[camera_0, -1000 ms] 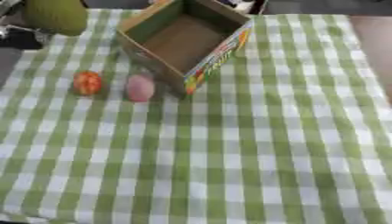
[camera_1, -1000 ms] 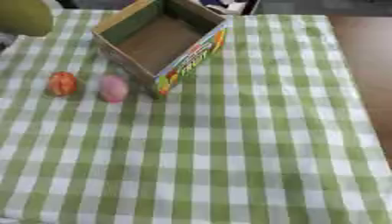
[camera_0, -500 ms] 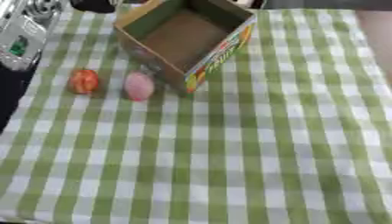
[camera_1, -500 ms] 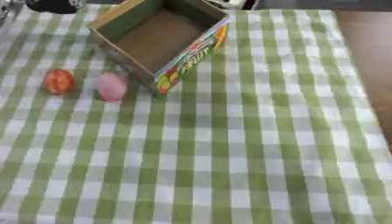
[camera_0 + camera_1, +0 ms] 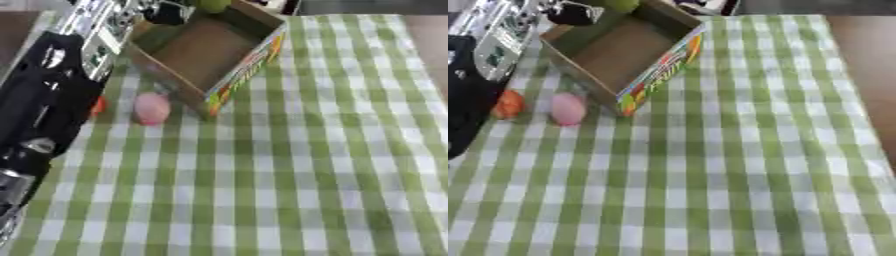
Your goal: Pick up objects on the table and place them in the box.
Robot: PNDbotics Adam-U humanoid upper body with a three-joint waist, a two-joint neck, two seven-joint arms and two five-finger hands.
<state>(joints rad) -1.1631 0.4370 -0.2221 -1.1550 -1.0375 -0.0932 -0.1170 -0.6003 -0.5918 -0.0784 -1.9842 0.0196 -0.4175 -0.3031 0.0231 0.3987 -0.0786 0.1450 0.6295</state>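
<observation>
While my left arm [image 5: 44, 105] reaches up along the left side of the table, my left hand [image 5: 575, 12] sits at the far left corner of the box [image 5: 206, 52], dark and partly cut off by the top of the view. Just beyond it, over the box's far rim, shows a yellow-green rounded thing [image 5: 213, 4], likely a fruit. I judge that this is the placing step: the fruit is being brought over the open box to be let go. Whether my fingers are curled round it I cannot tell, as the hand is blurred and mostly hidden.

The box lies open on the green checked cloth [image 5: 306, 165], turned at an angle, its printed side facing the near right. Its inside looks bare brown, with nothing lying in it that I can make out.

2 more things wait on the cloth. A pink egg-shaped thing [image 5: 568, 108] lies just beside the box's near left wall, and an orange ball [image 5: 508, 104] lies near it, further left, right at the edge of my forearm. Both are well apart from my hand, nearer to me than the box.

Next, I think, the fruit must come fully over the opening before it is let go, and then the hand has to travel back toward me and down to the pink thing, taking care that the arm does not knock the orange ball. My right hand shows nowhere.
</observation>
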